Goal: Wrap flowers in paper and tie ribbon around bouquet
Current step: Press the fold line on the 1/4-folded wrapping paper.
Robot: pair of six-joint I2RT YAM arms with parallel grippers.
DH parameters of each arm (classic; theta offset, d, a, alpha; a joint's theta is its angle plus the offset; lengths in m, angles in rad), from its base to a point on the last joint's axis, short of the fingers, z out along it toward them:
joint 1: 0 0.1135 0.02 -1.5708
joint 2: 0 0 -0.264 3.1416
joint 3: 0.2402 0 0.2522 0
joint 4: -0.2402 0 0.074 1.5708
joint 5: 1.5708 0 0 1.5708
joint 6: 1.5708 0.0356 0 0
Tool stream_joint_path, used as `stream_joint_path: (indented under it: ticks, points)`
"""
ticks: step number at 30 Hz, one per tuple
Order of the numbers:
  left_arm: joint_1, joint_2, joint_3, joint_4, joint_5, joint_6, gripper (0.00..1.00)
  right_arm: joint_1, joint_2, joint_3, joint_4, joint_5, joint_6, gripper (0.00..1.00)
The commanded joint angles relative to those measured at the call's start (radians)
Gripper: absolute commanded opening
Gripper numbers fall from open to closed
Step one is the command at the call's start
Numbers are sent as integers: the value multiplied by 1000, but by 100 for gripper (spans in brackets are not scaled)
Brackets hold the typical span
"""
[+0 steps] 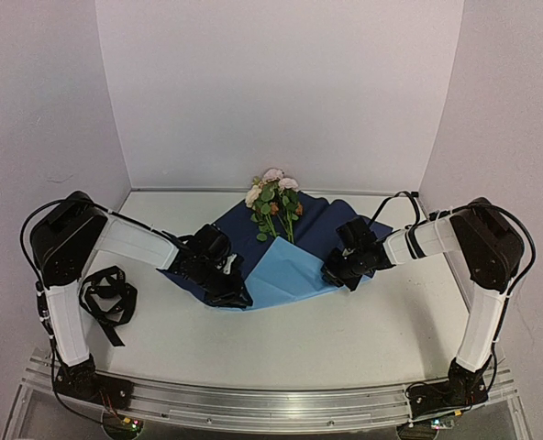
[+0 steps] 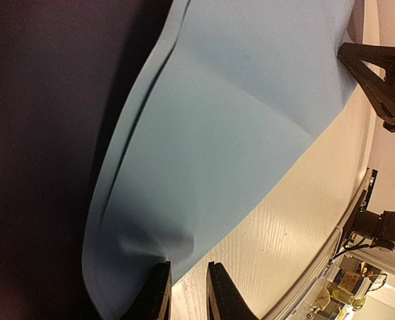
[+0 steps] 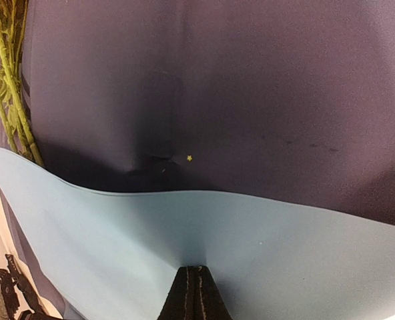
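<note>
The right gripper (image 3: 196,272) is pinching the blue flap of the paper (image 1: 290,270), which is lying over the stems of the flowers (image 1: 273,197). The left gripper (image 2: 187,270) is sitting slightly open at the flap's edge. The paper is looking thin and floppy, best grabbed by its edges

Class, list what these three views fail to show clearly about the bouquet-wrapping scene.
- Lower stems of the flowers: top and right wrist views, covered by the folded flap of the paper.
- Ends of the ribbon: top view, lost in a tangled heap.
- Fingertips of the left gripper: top view, hidden under its own body.
</note>
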Motion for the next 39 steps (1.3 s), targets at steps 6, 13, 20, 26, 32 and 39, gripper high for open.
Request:
stream_joint_path:
  ticks: [6,13,20,26,32,39]
  points:
    - [23,-116,-126,-38,-42,-15,20,-14,83,-63,-152,36,3,0]
    - [44,-169,-179,-53,-70,-15,20,-15,87,-66,-148,34,4,0]
    - [74,-229,-224,-80,-98,-12,20,-17,87,-64,-146,28,1,0]
    - [88,-269,-216,-115,-114,-3,21,-18,76,-60,-145,17,-2,0]
    - [88,-292,-134,-164,-128,20,23,-18,17,-35,-146,2,-17,0]
    - [107,-295,-68,-160,-157,-2,29,-12,-89,66,-198,20,-109,11]
